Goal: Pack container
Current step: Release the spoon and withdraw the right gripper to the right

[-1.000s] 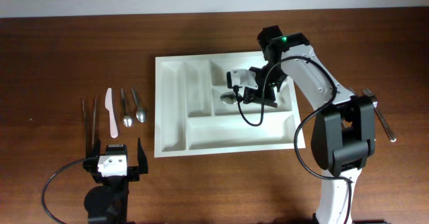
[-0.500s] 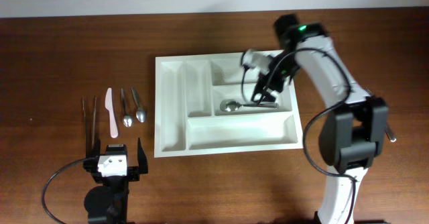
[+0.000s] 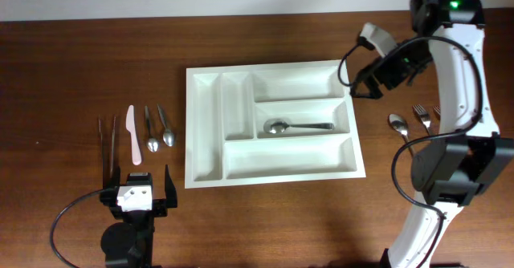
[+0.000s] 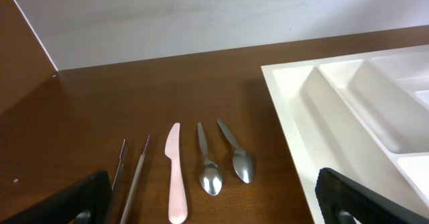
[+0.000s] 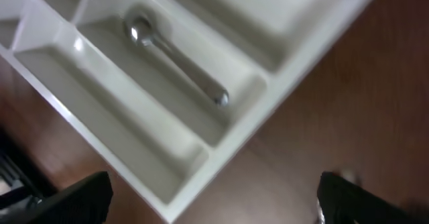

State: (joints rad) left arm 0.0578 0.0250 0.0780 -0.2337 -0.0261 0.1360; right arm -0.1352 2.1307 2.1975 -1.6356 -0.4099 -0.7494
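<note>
Right gripper (image 3: 361,86), released and empty, beside the container (image 3: 195,140) — grabbing the spoon (image 3: 397,123) could snag the fork (image 3: 421,117) lying just beside it.

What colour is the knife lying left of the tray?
The knife is pale pink; the left wrist view shows it best.

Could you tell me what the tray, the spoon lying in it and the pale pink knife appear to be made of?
The container looks like moulded white plastic, smooth with a soft sheen and rounded walls. The spoon seems polished metal: silver with bright reflections. The knife is probably matte plastic, uniformly pale pink without glints.
</note>
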